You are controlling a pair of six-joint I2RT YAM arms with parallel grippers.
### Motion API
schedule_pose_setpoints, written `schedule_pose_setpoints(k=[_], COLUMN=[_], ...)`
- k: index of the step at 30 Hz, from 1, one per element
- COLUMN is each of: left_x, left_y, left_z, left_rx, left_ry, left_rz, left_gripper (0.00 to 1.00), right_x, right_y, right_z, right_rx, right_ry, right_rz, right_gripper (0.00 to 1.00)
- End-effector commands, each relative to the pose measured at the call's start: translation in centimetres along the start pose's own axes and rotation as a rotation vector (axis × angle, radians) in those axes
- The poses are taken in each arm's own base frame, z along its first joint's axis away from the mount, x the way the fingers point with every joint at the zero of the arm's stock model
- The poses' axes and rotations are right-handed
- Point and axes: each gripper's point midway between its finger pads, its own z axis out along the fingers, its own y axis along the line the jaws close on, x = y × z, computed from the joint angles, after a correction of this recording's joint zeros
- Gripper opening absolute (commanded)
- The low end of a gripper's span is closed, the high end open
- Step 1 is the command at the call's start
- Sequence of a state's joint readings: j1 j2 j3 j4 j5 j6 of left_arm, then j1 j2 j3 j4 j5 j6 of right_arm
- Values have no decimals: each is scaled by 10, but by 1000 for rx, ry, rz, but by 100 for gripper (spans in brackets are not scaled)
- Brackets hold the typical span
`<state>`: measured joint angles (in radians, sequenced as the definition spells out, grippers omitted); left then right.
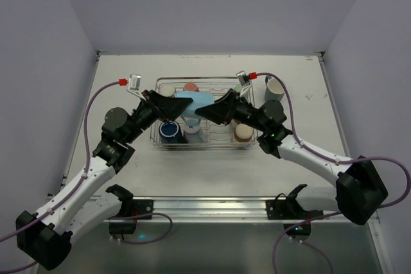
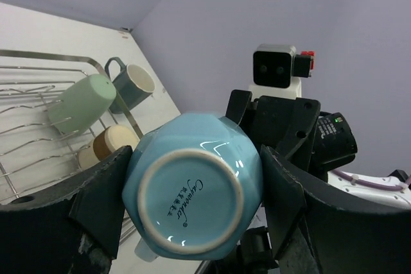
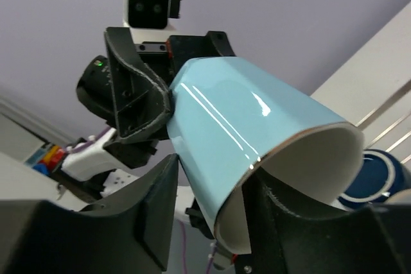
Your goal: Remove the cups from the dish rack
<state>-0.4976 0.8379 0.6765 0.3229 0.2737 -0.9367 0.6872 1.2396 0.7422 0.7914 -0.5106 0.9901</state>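
A light blue cup (image 1: 192, 104) hangs on its side above the dish rack (image 1: 205, 147). My left gripper (image 2: 192, 194) is shut on its body near the base, one finger on each side. My right gripper (image 3: 212, 203) straddles the cup's rim (image 3: 289, 152), with one finger inside the mouth and one outside. It is still open, and a gap shows beside the wall. In the rack stand a navy cup (image 1: 170, 131), a salmon cup (image 1: 191, 86), a mint green cup (image 2: 77, 104) and a brown-and-cream cup (image 1: 243, 133).
A grey mug (image 1: 276, 88) stands on the table just right of the rack's far corner. The rack's wire prongs (image 2: 26, 94) rise below the two grippers. Both arms meet nose to nose over the rack's middle.
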Motion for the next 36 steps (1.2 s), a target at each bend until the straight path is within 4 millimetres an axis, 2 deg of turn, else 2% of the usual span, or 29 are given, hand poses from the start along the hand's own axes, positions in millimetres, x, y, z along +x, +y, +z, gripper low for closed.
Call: schedule_pose_setpoints(k=[1, 2, 4, 5, 6, 7, 8, 9, 10, 12, 13, 14, 16, 19, 20, 21, 22, 23, 24, 25, 26, 29, 30, 31, 32, 33, 34, 35, 36], left_x=[-31, -30, -27, -22, -25, -21, -23, -35, -35, -49, -46, -47, -55, -41, -37, -32, -29, -21, -19, -17, -10, -1, 0, 2, 4, 6, 11, 14, 15], left_y=[-53, -52, -50, -46, -47, -32, -26, -33, -18, -22, -5, -2, 3, 29, 35, 48, 58, 70, 74, 80, 89, 103, 104, 104, 105, 103, 102, 103, 103], left_z=[-5, -5, -5, -5, -5, -5, -6, -7, -12, -19, -28, -33, -44, -64, -69, -75, -82, -86, -89, -90, -92, -95, -95, -94, -94, -93, -93, -93, -94], left_rx=[206, 206, 204, 188, 174, 92, 48, 29, -56, -104, -190, -220, -280, -376, -392, -438, -476, -500, -511, -524, -537, -554, -551, -541, -534, -521, -501, -497, -490], left_ry=[-105, -100, -90, -71, -71, -47, -41, -59, -43, -57, -23, -16, -20, 58, 79, 93, 112, 139, 146, 148, 166, 176, 175, 178, 186, 194, 209, 216, 220], left_rz=[-12, -14, -8, 2, 22, 75, 111, 155, 226, 297, 347, 374, 446, 517, 535, 547, 575, 585, 600, 605, 607, 621, 624, 626, 625, 625, 621, 617, 616], left_gripper=[8, 13, 29, 58, 72, 90, 95, 98, 100, 100, 100, 100, 100, 100, 100, 100, 100, 100, 100, 100, 100, 100, 100, 100, 100, 100, 100, 100, 100], right_x=[-15, -17, -16, -17, -18, -19, -18, -20, -24, -28, -37, -34, -47, -74, -87, -97, -123, -134, -145, -170, -181, -222, -230, -251, -254, -260, -280, -275, -279], right_y=[47, 56, 60, 63, 63, 67, 60, 57, 54, 35, 35, 16, -1, -31, -47, -52, -57, -75, -84, -89, -102, -130, -136, -130, -154, -162, -158, -187, -198], right_z=[8, 8, 9, 8, 7, 3, 4, 3, 4, -1, -1, -8, -16, -44, -64, -76, -91, -119, -133, -154, -178, -229, -236, -239, -254, -259, -261, -273, -284], right_rx=[-199, -237, -263, -277, -275, -274, -230, -198, -162, -15, 26, 133, 251, 453, 564, 621, 720, 860, 943, 1039, 1169, 1401, 1431, 1441, 1513, 1540, 1556, 1628, 1669], right_ry=[-25, -25, -22, -23, -28, -38, -30, -36, -39, -45, -53, -16, -33, -54, -57, -70, -141, -147, -166, -228, -246, -322, -324, -357, -319, -307, -327, -255, -245], right_rz=[-20, -16, -8, -7, -3, -16, -35, -55, -73, -133, -164, -192, -230, -280, -295, -308, -341, -356, -374, -393, -404, -408, -393, -398, -361, -351, -360, -318, -302], right_gripper=[44, 43, 21, 12, 3, 0, 0, 0, 0, 0, 0, 0, 0, 0, 0, 0, 0, 0, 0, 0, 0, 0, 0, 0, 0, 0, 0, 0, 0])
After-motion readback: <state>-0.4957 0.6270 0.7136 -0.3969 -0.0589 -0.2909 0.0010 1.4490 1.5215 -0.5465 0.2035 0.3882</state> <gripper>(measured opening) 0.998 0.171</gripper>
